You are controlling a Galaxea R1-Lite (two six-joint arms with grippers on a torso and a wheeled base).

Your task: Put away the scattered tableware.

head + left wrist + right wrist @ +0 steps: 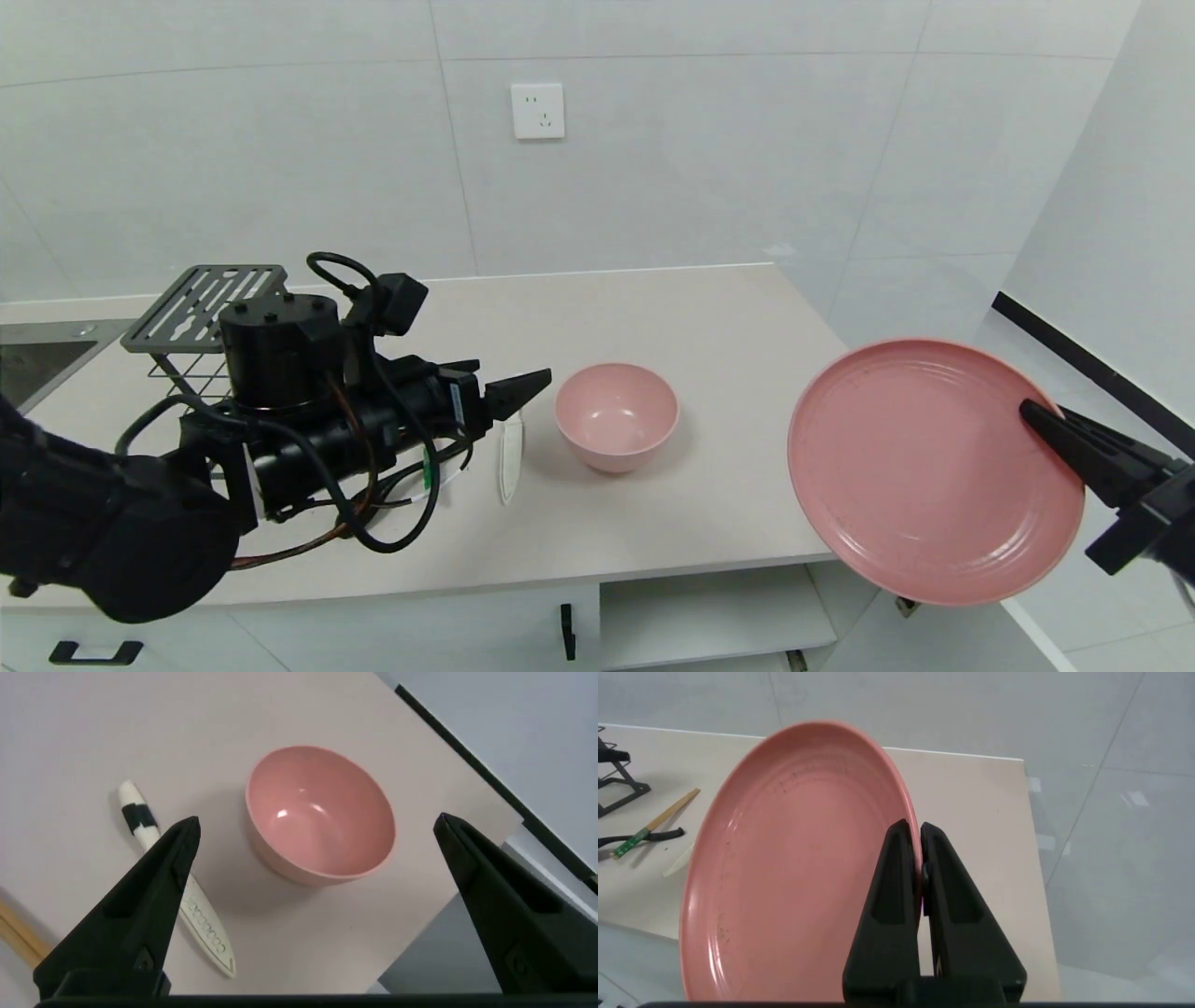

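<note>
Gripping the pink plate (924, 467) by its three-o'clock rim, the right gripper (921, 835) holds it beyond the counter (709, 317); the left gripper (316, 821), jaws spread, hovers at nine o'clock of the bowl (616, 415).

My left arm is covering the near part of the rack (201, 299) and the table (709, 317) beneath it. One finger of my left end effector (316, 821) is crossing the middle of the white utensil (207, 929), and I am not making out what kind it is. A wooden stick (17, 926) is running off the left wrist view's edge. My right end effector (915, 833) is masking a strip of the plate (785, 877) rim, and the right wrist view's edge is cropping the plate.
</note>
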